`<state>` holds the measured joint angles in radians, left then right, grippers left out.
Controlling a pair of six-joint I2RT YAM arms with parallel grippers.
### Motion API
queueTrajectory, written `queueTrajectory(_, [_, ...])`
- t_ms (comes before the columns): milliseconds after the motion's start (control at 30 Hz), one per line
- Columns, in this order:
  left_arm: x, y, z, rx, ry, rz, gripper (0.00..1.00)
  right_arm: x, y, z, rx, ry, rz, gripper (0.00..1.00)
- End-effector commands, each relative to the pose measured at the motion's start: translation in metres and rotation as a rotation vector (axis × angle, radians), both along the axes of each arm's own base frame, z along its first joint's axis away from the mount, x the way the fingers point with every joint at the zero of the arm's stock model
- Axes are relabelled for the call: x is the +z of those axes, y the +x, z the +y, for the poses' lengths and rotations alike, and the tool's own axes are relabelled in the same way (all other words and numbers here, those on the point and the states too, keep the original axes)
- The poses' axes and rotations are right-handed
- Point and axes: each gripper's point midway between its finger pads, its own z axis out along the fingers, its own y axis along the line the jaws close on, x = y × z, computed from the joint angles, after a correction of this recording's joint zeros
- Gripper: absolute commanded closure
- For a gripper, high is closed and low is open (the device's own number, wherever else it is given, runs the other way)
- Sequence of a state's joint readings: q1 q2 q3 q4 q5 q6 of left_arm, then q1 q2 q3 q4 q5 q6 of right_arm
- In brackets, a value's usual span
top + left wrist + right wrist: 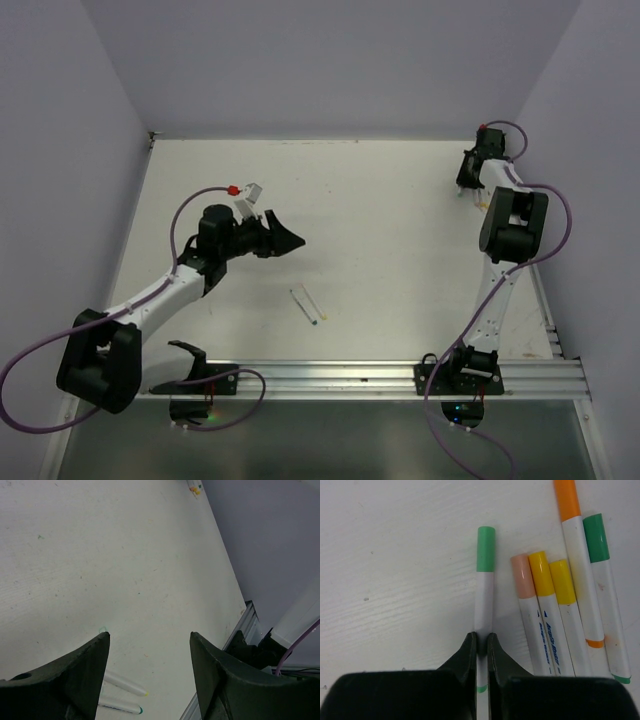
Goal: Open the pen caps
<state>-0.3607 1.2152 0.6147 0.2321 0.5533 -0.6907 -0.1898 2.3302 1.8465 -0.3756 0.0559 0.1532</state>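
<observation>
right end effector (pixel 481 640) is clamped on the white barrel of a pen (pixel 483 600), green cap (pixel 485 549) on and pointing away, flat on the tabletop (pixel 395 580). five capped pens (pixel 540 615) lie just beside it. left end effector (pixel 149 640) hangs, fingers spread, above two pens (pixel 125 685).

Robotics lab test cell.
A white table (pixel 400 230) enclosed by plain lavender walls (pixel 330 60), with two robot arms (pixel 150 295) bolted to an aluminium rail (pixel 340 378) at its near edge, trailing purple cables (pixel 176 228).
</observation>
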Motion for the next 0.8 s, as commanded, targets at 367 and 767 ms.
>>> queueTrajectory(367, [0.055,-0.027,0.009,0.011,-0.094,-0.048,0.32,0.130,-0.103,0.155,0.190,-0.033,-0.235,1.00])
queueTrajectory(767, [0.081,-0.045,0.012,0.005,-0.166,-0.073,0.32,0.156,-0.284,0.307,0.603,0.308,-0.309,1.00])
